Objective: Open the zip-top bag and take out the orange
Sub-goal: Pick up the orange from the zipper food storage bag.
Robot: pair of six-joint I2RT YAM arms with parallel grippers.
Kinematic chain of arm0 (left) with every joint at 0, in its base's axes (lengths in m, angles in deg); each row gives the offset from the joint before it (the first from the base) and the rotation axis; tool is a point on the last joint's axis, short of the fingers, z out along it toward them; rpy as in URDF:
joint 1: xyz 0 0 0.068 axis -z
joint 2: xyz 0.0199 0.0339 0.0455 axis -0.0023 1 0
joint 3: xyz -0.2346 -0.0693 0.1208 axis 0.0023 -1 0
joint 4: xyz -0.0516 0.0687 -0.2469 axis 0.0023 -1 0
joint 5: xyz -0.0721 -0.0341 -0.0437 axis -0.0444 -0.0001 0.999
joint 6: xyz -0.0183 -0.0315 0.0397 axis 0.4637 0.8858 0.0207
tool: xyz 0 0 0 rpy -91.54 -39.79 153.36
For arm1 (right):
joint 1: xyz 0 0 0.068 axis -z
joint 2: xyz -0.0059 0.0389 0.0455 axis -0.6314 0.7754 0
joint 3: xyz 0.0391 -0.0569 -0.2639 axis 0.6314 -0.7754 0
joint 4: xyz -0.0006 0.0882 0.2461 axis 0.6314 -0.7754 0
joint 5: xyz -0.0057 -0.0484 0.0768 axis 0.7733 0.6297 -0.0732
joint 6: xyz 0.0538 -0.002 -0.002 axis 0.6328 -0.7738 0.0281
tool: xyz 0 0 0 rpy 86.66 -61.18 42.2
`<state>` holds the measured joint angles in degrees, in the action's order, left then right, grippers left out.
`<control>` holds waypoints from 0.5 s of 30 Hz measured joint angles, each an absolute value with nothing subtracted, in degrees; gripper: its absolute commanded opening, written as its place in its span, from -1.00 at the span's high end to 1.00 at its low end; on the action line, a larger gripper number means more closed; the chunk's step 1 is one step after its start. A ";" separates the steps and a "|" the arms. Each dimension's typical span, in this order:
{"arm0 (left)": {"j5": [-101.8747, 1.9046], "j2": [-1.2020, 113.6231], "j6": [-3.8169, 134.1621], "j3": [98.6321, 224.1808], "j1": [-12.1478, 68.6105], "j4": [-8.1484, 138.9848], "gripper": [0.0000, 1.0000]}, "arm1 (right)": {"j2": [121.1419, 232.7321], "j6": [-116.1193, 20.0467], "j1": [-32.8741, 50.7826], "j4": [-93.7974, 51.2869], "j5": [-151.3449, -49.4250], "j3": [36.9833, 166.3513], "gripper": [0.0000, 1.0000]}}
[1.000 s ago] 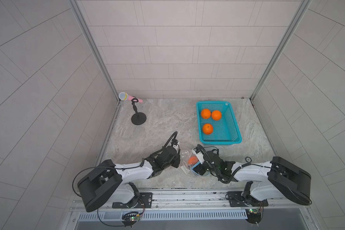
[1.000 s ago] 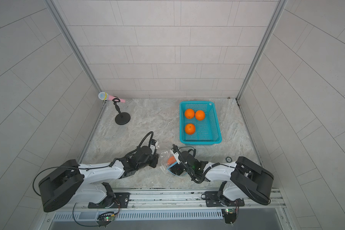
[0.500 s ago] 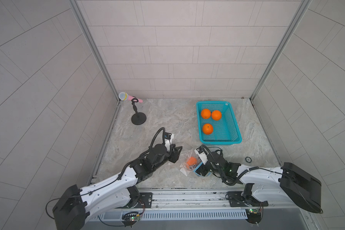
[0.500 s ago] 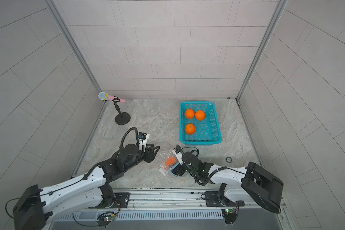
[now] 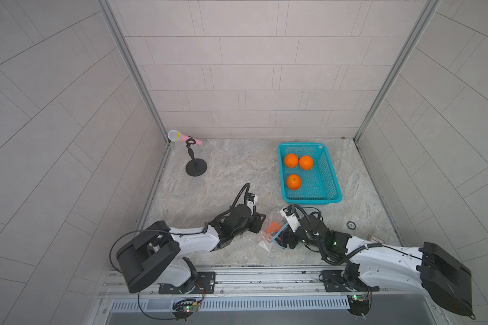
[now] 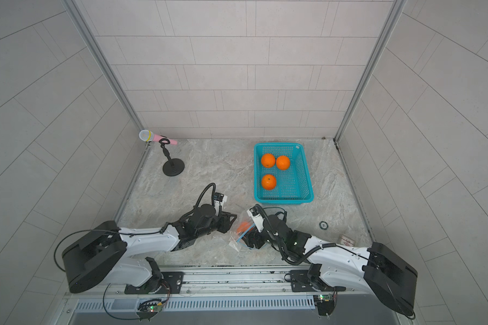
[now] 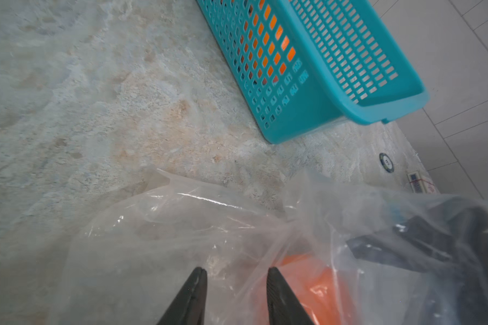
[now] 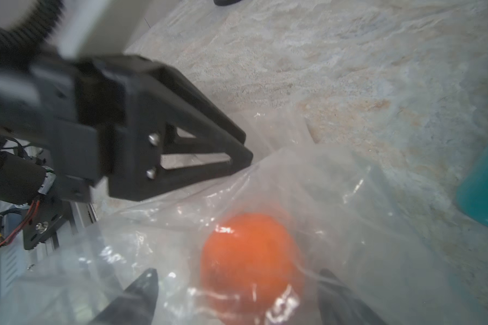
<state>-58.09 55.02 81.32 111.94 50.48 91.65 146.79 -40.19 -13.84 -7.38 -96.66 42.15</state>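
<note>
With the bag (image 5: 268, 225) on the table (image 5: 223, 174) between the arms and the orange (image 8: 251, 253) inside it, the right gripper (image 8: 238, 272), spread wide astride the orange, should close gently, while the left gripper (image 7: 235, 271), half-spread over the film, should pinch the bag to hold it back.

A teal basket (image 5: 312, 200) holds three oranges (image 5: 293, 182); a pink microphone (image 5: 181, 137) sits on a black stand (image 5: 196, 169).
</note>
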 measured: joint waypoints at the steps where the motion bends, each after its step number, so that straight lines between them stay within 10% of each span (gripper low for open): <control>1: -58.03 56.66 81.73 111.57 50.52 92.83 0.21 | 146.18 -39.84 -13.84 -7.75 -96.55 41.91 -0.68; 9: -56.94 66.30 84.42 109.73 50.81 104.98 0.27 | 149.26 -38.18 -13.84 -8.73 -98.39 40.64 -0.46; 15: -56.37 67.63 85.34 108.90 50.81 108.92 0.29 | 152.32 -37.83 -13.94 -7.29 -99.50 40.66 -0.78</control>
